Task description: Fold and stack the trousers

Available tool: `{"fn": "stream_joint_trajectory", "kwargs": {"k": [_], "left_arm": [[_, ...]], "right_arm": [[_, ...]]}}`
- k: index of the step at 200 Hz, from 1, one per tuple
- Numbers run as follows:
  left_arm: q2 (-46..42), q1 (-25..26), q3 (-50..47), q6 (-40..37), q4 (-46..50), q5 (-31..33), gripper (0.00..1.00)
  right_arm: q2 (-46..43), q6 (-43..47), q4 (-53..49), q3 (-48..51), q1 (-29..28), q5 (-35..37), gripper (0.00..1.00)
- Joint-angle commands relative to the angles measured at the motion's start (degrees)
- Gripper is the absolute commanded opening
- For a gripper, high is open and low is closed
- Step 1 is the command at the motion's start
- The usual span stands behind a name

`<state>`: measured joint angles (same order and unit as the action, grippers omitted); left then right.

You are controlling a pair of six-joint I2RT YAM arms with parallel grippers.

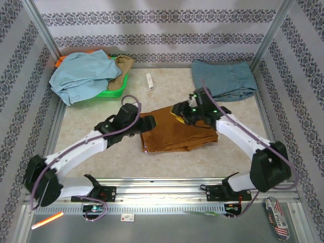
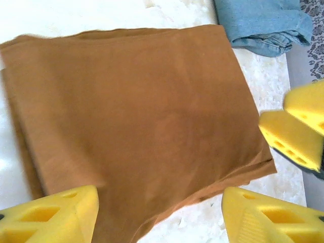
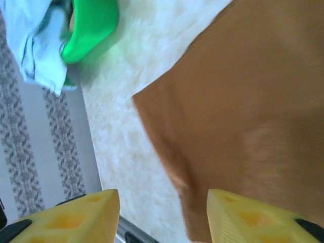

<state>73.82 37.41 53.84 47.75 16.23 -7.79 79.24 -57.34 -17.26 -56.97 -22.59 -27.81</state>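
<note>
The left tool [image 1: 135,121] has its two yellow fingers [image 2: 55,215] spread wide, pinching nothing. It hovers well above the left end of the trousers [image 1: 172,134], and in its wrist view the brown cloth lies flat under the gap between the fingers. The right tool [image 1: 181,112] is spread too, with nothing between its fingers [image 3: 253,217]. It sits over the far right part of the trousers. In its wrist view one finger hangs over the cloth and the other over the bare surface [image 3: 136,50]. Its yellow fingers also show at the right edge of the left wrist view, just beside the cloth's edge.

The trousers lie folded into a rough rectangle in the middle of the surface, between the two tools. Their layers are stacked flat, and a lower layer peeks out along one side.

Farther out, a folded faded blue denim piece [image 1: 223,78] rests at the far right corner, near the trousers but apart from them. At the far left corner sits a green basket [image 1: 114,91], with a pale light-blue garment [image 1: 81,76] heaped over it and a tan cloth [image 1: 124,68] at its right side. A small white object [image 1: 150,81] lies near the far edge, between basket and denim.
</note>
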Motion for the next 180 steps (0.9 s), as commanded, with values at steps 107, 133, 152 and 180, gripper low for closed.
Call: {"fn": "stream_joint_trajectory", "kwargs": {"k": [107,133,152,180], "left_arm": [[21.89,-1.99,-17.11,1.37,-31.46,-2.89,0.34],[21.54,-3.33,-20.62,-2.03,-33.05,-5.26,0.40],[21.16,-3.57,-20.90,-4.50,-33.28,-8.61,0.46],[18.78,-3.57,-19.34,-6.22,-30.70,-12.47,0.57]], "right_arm": [[9.12,15.04,-0.43,20.49,27.99,-6.19,0.00],[7.19,16.18,-3.15,20.32,29.31,-5.67,0.01],[5.39,18.07,-4.87,19.44,29.53,-7.13,0.02],[-3.57,19.20,-10.43,17.56,27.23,-7.84,0.05]]}}
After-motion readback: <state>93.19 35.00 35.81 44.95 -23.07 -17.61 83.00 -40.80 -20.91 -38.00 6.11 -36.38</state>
